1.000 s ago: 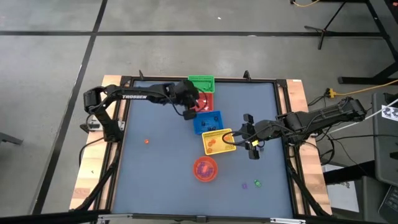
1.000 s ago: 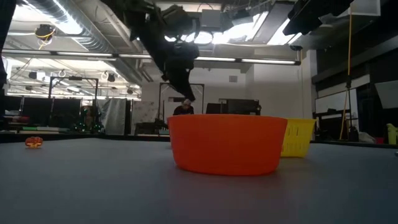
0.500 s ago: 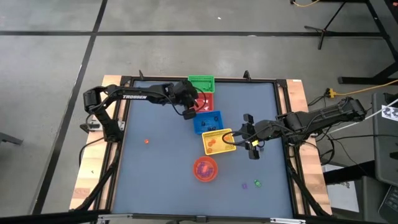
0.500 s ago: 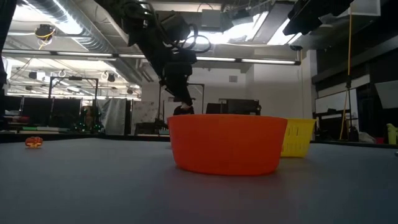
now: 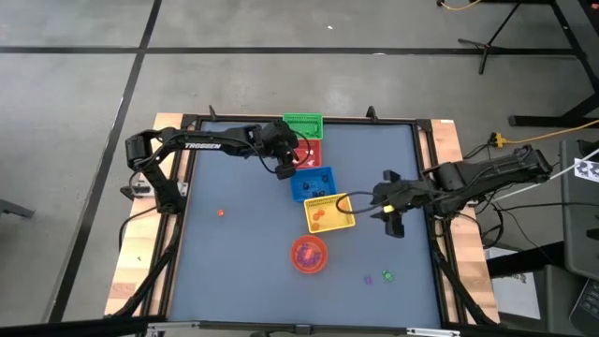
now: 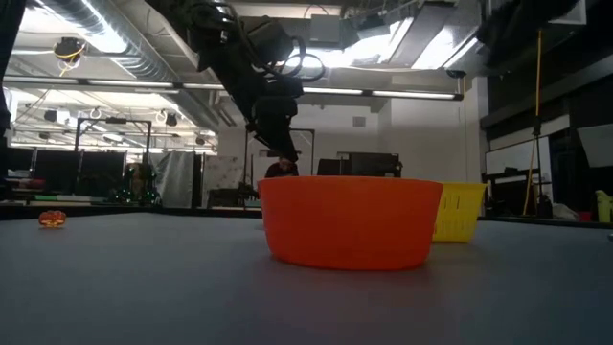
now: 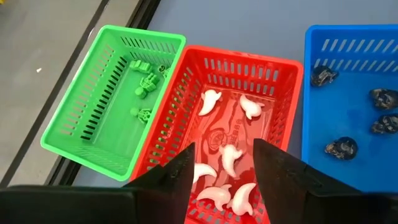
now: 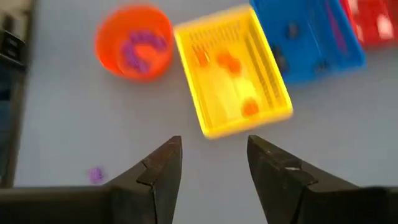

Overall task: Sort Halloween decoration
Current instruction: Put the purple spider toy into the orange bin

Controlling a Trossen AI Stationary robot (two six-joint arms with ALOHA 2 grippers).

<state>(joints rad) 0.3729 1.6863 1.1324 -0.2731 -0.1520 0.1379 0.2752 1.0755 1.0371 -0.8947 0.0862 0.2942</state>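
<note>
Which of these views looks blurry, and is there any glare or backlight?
The right wrist view is smeared, blurring the yellow basket and the orange bowl. The left wrist view is sharp on the red basket. In the low view, bright ceiling lights leave the left arm a dark silhouette.

Blue basket cut off at the left wrist view's edge; red basket partly hidden behind dark fingers. Yellow basket blurred. Loose trinkets too small to identify.

green basket, red, blue, yellow baskets, orange bowl.
</note>
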